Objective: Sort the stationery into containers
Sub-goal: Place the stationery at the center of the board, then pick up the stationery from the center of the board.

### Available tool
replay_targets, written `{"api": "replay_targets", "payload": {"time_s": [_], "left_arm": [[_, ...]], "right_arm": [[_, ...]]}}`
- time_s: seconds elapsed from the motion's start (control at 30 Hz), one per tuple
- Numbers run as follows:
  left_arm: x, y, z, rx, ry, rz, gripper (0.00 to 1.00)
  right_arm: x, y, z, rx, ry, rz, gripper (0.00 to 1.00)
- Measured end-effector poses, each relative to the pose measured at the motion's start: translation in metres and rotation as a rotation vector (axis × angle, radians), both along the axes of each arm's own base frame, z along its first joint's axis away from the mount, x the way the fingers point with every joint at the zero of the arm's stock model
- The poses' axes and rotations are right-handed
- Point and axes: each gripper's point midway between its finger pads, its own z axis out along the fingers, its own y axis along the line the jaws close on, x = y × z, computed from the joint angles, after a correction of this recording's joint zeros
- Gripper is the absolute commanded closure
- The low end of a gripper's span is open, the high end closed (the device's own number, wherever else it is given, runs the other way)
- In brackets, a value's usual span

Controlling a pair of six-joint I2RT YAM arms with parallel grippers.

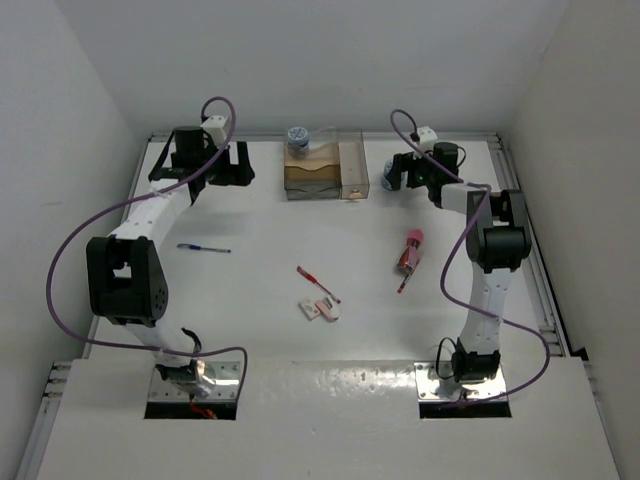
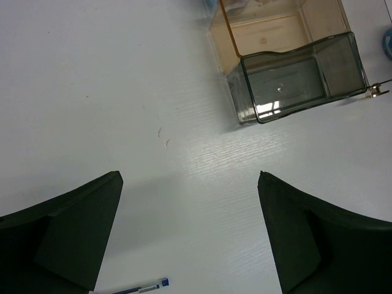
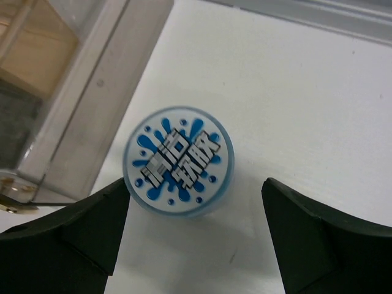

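The clear-walled organiser (image 1: 325, 172) with tan compartments stands at the far middle and also shows in the left wrist view (image 2: 288, 67) and the right wrist view (image 3: 67, 98). One blue-grey roll (image 1: 298, 135) sits at its far left corner. The other roll (image 3: 179, 162) lies flat on the table just right of the organiser, at the tips of my open right gripper (image 3: 195, 187), also seen from above (image 1: 400, 183). My left gripper (image 1: 212, 170) is open and empty above bare table (image 2: 189, 177). A blue pen (image 1: 204, 248), a red pen (image 1: 318, 284), white-pink erasers (image 1: 320, 309) and a pink piece (image 1: 411, 248) lie on the table.
A second thin red pen (image 1: 403, 285) lies just below the pink piece. The blue pen's tip shows at the bottom of the left wrist view (image 2: 131, 286). White walls enclose the table at the back and sides, with a metal rail (image 1: 535, 260) on the right.
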Motion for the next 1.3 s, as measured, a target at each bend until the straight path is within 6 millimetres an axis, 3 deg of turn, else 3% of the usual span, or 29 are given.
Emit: {"api": "replay_targets", "payload": {"time_s": [0.27,0.93,1.3], "left_arm": [[0.000,0.000,0.000,-0.009,0.003,0.005,0.01],[0.001,-0.002,-0.007,-0.018,0.021,-0.001,0.01],[0.000,-0.003,-0.007,-0.020,0.022,-0.001,0.00]], "right_arm": [[0.015,0.005,0.026,0.025,-0.075,0.015,0.13],[0.012,0.012,0.025,0.032,-0.064,0.035,0.12],[0.010,0.015,0.018,0.028,-0.046,0.042,0.23]]}}
